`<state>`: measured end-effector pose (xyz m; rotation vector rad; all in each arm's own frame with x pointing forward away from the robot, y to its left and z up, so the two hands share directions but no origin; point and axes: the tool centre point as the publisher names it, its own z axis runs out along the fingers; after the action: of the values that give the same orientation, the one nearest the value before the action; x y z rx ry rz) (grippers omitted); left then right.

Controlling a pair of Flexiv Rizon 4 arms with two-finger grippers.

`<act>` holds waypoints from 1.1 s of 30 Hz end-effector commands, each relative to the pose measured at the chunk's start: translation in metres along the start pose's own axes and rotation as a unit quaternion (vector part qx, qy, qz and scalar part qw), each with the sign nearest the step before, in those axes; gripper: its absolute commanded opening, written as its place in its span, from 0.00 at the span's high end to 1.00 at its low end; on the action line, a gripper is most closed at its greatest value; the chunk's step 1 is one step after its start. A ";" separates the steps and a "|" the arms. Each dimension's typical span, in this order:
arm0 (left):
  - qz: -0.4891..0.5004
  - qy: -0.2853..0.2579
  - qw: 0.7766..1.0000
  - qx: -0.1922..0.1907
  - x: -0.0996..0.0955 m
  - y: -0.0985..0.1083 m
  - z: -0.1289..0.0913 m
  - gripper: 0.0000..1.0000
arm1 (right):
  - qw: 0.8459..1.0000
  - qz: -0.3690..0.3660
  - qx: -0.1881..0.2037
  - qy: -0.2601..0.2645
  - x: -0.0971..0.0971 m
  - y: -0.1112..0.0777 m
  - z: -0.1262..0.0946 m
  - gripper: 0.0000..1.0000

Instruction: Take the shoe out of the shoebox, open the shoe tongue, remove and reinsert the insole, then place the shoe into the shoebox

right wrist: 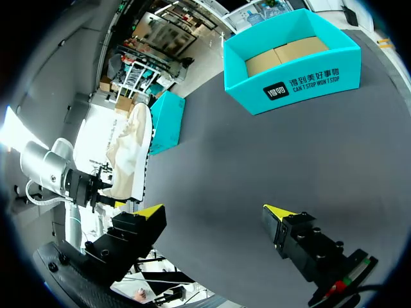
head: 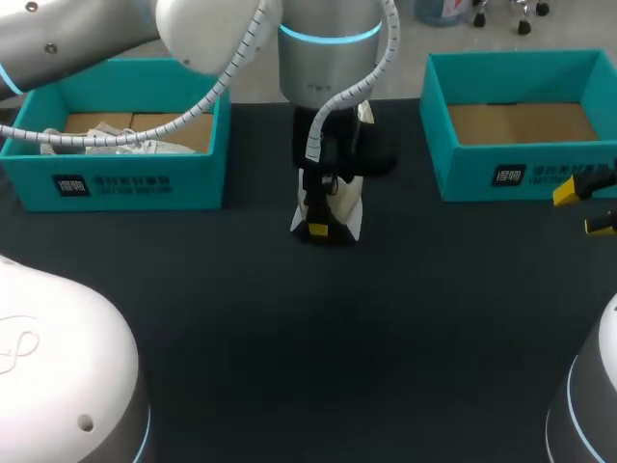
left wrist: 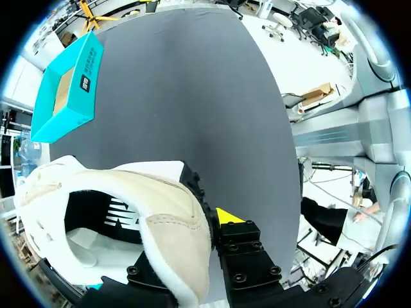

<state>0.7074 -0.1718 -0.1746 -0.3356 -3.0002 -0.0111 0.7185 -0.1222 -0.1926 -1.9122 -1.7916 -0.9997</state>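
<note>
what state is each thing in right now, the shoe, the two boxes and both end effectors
shoe: out of both boxes, held up on end
left end effector: shut on the shoe
right end effector: open, holding nothing
left box: lid off, the other shoe inside
right box: lid off, empty, bare cardboard bottom showing

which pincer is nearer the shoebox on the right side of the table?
Right. The right pincer is open just in front of that shoebox; the left pincer is at mid-table, shut on the shoe.
</note>
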 end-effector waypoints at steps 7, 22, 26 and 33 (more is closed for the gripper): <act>0.021 0.011 1.000 0.010 -0.005 0.071 -0.007 1.00 | 1.000 0.001 0.000 -0.002 0.000 0.000 0.001 0.00; 0.017 0.042 0.999 0.012 -0.036 0.199 0.007 1.00 | 1.000 0.001 0.000 -0.002 0.000 0.000 0.001 0.00; 0.023 0.039 0.999 0.005 -0.040 0.225 0.005 1.00 | 1.000 0.001 0.000 -0.002 0.000 0.000 0.001 0.00; -0.012 0.036 0.999 0.010 -0.045 0.269 -0.004 1.00 | 1.000 0.001 0.000 -0.002 0.000 0.000 0.001 0.00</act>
<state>0.8077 0.0514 -0.1851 -0.2890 -2.9270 -0.0559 0.7185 -0.1223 -0.1926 -1.9124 -1.7914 -0.9998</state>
